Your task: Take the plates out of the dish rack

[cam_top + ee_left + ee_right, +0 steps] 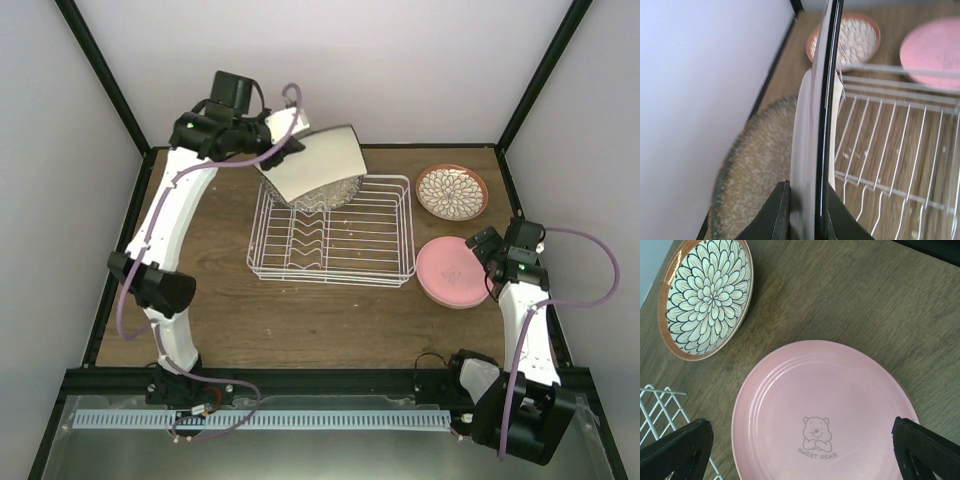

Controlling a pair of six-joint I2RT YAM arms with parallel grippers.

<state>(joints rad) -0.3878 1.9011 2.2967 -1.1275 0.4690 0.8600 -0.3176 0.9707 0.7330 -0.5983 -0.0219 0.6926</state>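
Spreading brown and wood-grained between pale walls, the counter [300, 320] is carrying the white wire dish rack [335, 240] at its middle. At the near right, the right arm is bending low, its claw [483, 252] gaping open over the pink plate [452, 272], which is lying flat beside the rack. The floral plate [452, 192] is lying just beyond. The left arm is reaching far back, its claw [807, 212] pinching the cream square plate [315, 165], tilted above the rack's far end, where the speckled plate [325, 192] is standing.
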